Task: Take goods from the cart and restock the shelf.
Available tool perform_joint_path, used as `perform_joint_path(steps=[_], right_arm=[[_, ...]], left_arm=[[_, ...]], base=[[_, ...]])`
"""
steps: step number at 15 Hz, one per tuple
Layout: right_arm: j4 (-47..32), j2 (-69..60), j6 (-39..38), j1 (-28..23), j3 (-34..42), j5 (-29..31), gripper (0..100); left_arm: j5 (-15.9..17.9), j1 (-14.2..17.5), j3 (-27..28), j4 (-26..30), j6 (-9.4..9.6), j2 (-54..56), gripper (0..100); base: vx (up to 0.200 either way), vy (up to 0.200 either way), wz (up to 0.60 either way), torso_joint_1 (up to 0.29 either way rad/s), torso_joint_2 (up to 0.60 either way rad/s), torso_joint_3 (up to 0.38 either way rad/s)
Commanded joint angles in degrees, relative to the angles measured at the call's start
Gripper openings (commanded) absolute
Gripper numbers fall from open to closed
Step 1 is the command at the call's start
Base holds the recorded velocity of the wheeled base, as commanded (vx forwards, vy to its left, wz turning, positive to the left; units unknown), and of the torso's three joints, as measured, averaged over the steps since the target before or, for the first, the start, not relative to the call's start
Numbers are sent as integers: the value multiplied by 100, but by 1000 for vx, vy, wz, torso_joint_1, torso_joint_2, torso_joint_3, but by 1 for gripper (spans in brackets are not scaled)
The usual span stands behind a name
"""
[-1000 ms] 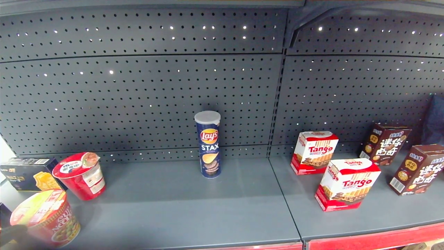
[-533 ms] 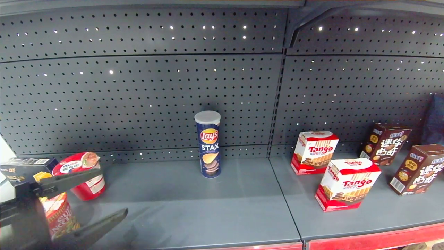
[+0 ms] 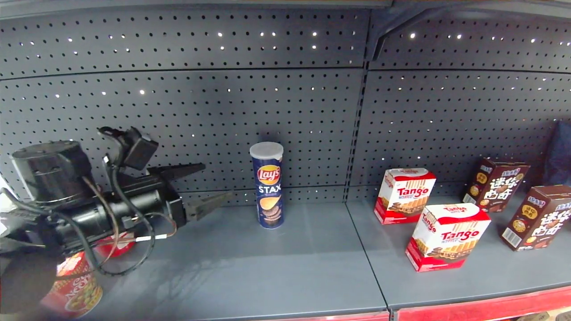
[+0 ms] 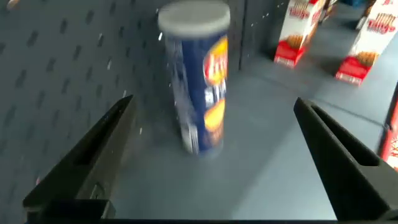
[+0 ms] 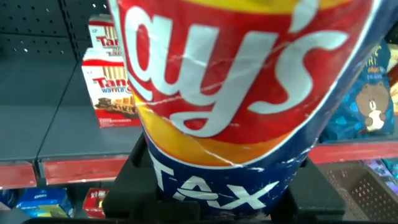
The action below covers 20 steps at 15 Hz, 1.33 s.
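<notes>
In the head view your left claw [image 3: 216,182] hangs wide apart above the shelf [image 3: 250,267], pointed at the upright chip can [image 3: 267,187], which stands against the pegboard [image 3: 178,116], near but untouched. In the left wrist view the can [image 4: 199,81] sits ahead, between the spread fingers [image 4: 106,143]. In the right wrist view your right claw [image 5: 214,199] grips a second chip can [image 5: 230,93] around its lower body, with wafer boxes [image 5: 109,81] on the shelf beyond. Expect a light, stiff but crushable tube, glossy and tippy, so take it mid-body below the lid with a gentle squeeze.
</notes>
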<state>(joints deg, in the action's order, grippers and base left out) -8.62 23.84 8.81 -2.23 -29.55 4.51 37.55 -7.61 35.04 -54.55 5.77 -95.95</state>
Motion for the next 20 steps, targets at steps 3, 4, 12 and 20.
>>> perform_joint_path(steps=[3, 4, 12, 20], right_arm=[[124, 173, -2, 47, -42, -12, 0], [132, 182, -2, 82, -51, -3, 0], [124, 226, -2, 109, -139, 6, 0], [124, 314, -2, 118, -156, -3, 0]], left_arm=[[227, -347, 1128, -47, -23, -1277, 100], [236, -391, 1207, -55, -23, -1400, 100], [394, -373, 1427, -64, -23, -1998, 100], [763, -320, 2104, -55, -32, -2745, 100]], base=[[0, 0, 0, 0, 0, 0], [0, 0, 0, 0, 0, 0], [0, 0, 0, 0, 0, 0], [0, 0, 0, 0, 0, 0]])
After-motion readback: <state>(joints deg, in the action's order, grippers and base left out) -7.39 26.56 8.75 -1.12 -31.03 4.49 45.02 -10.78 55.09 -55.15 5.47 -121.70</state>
